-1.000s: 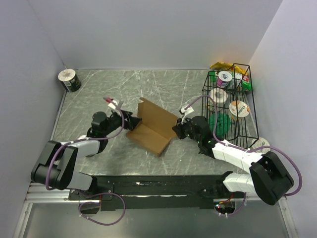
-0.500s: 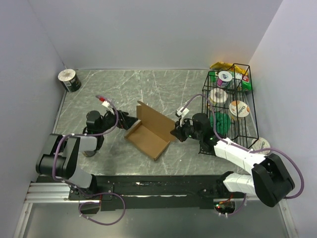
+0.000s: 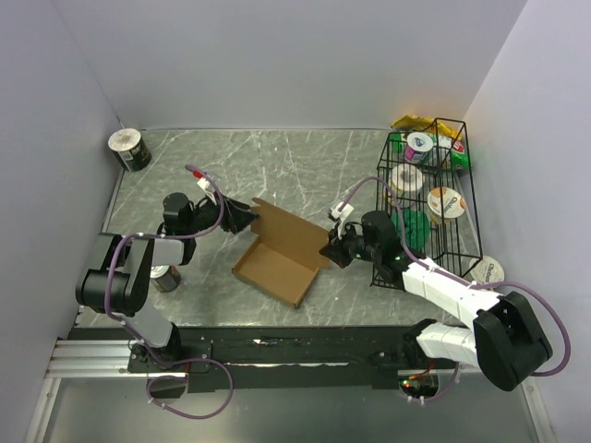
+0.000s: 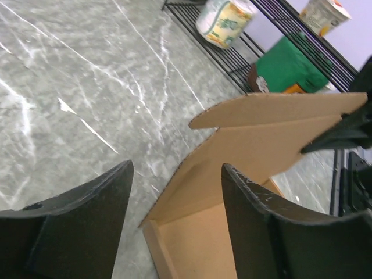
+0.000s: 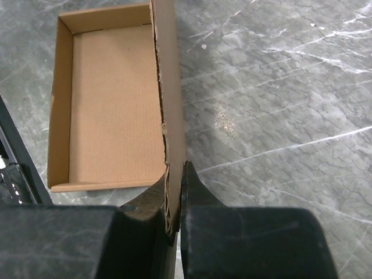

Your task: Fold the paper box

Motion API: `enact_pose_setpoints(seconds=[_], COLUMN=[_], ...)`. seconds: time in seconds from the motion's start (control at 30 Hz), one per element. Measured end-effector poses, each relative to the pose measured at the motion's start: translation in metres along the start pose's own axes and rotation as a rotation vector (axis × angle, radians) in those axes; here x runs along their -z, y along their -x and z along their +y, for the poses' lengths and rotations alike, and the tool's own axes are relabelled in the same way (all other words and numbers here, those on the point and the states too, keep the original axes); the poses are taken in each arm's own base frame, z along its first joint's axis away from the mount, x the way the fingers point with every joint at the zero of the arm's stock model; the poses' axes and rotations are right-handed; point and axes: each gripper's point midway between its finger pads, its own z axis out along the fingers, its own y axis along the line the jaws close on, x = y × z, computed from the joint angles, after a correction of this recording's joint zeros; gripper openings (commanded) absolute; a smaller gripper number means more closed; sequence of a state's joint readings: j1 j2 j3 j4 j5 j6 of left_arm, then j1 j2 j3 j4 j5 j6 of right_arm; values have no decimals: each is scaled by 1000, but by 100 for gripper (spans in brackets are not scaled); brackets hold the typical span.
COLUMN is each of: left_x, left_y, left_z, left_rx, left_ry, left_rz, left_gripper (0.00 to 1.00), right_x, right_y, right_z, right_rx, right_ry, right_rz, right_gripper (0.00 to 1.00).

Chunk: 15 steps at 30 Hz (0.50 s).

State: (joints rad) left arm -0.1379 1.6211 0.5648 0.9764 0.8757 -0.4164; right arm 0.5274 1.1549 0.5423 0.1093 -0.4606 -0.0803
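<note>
The paper box lies near the middle of the marble table, between the two arms. It is seen as plain, unmarked brown cardboard, already formed into a shallow open tray with low upright walls. In the right wrist view its corrugated floor is bare. Along the far side of the tray a broad lid flap is raised and tilted, with a rounded corner at its left end.

The right gripper is clamped on the right edge of that flap, the cardboard being pinched between both fingers. The left gripper is held at the far left corner of the box with its fingers apart. Whether the cardboard is touched by them cannot be told.

Farther right, a black wire basket is stood against the wall. Lidded cups and green packets are held in it. In the far left corner a small dark tin is stood.
</note>
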Motion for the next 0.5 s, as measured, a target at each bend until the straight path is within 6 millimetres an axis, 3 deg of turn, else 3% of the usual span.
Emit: enact_pose_setpoints(seconds=[0.2, 0.4, 0.5], left_x=[0, -6, -6], left_y=[-3, -13, -13], left_z=[-9, -14, -10], left_rx=[9, 11, 1], left_ry=[-52, -62, -35], left_rz=[7, 32, 30], left_gripper=[56, 37, 32], right_x=[1, 1, 2], right_y=[0, -1, -1], right_z=[0, -1, -2], right_rx=[-2, -6, -9], right_ry=[0, -4, -8], right_rz=[3, 8, 9], right_gripper=[0, 0, 0])
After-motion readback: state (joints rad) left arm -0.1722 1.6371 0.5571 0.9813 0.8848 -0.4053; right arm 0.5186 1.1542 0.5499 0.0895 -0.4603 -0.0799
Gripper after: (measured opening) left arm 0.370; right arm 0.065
